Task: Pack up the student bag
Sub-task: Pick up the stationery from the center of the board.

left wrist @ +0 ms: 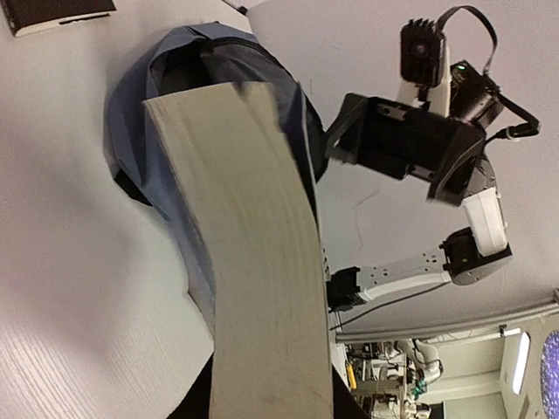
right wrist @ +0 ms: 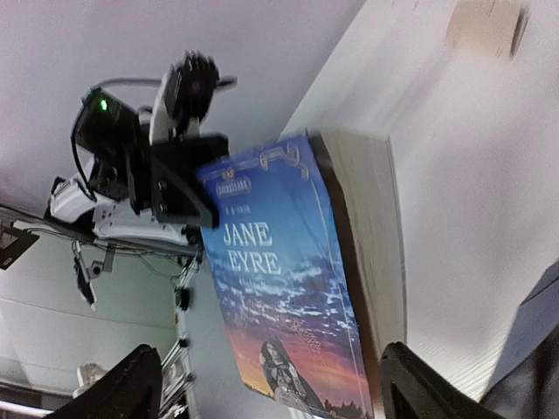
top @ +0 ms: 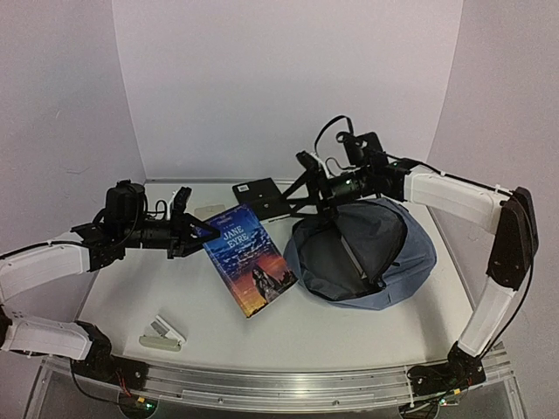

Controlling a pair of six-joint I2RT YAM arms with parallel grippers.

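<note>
The student bag (top: 397,262) lies open at the right of the table, its dark lining showing. A "Jane Eyre" paperback book (top: 253,262) sits tilted just left of it. My left gripper (top: 199,224) is shut on the book's far left corner. The book's pale page edge (left wrist: 253,262) fills the left wrist view and runs down between the jaws, with the bag (left wrist: 144,105) behind it. My right gripper (top: 301,185) hangs open above the bag's far left rim, with nothing in it. Seen between its fingertips (right wrist: 419,384) is the book cover (right wrist: 288,297).
A small beige stapler-like object (top: 162,334) lies near the front left. A black flat notebook (top: 258,193) rests at the back centre. White walls close in the table behind and at both sides.
</note>
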